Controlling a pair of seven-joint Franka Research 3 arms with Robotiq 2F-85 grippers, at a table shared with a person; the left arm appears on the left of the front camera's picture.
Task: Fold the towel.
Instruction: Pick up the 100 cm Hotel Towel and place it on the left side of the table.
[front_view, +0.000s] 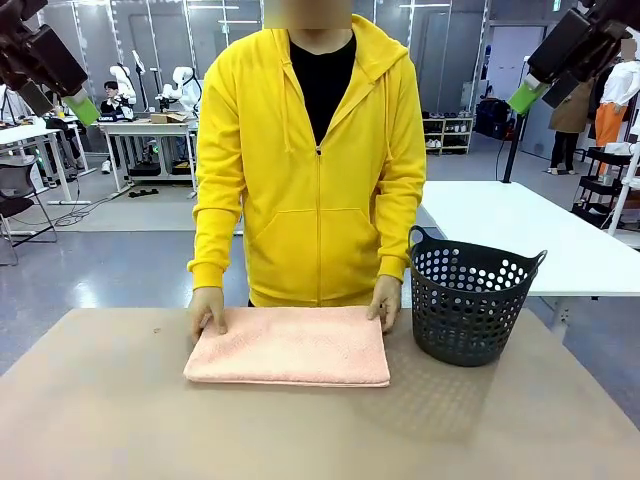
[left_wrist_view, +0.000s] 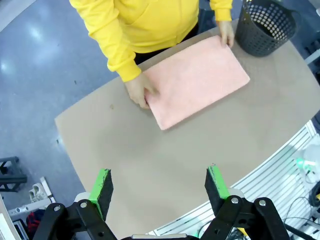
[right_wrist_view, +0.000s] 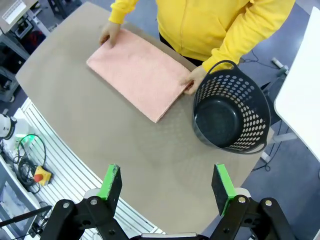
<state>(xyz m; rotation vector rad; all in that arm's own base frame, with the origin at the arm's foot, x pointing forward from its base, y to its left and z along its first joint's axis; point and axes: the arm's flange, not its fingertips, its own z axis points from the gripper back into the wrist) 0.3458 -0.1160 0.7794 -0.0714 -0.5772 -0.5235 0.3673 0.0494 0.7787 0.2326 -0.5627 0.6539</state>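
The salmon-pink towel (front_view: 290, 346) lies flat on the table as a folded rectangle, also seen from above (left_wrist_view: 197, 82) (right_wrist_view: 137, 73). A person in a yellow hoodie rests one hand (front_view: 208, 311) on its far left corner and the other hand (front_view: 386, 300) on its far right corner. My left gripper (left_wrist_view: 159, 186) hangs open high above the table's near side, nothing between its green pads. My right gripper (right_wrist_view: 167, 184) is likewise open and high, well clear of the towel. Both arms' green-tipped fingers (front_view: 84, 108) (front_view: 523, 97) show at the upper corners of the front view.
A black perforated basket (front_view: 470, 300) stands on the table right of the towel, next to the person's hand; it is empty inside (right_wrist_view: 227, 116). The tan tabletop (front_view: 120, 410) spreads wide in front of the towel. White tables stand behind.
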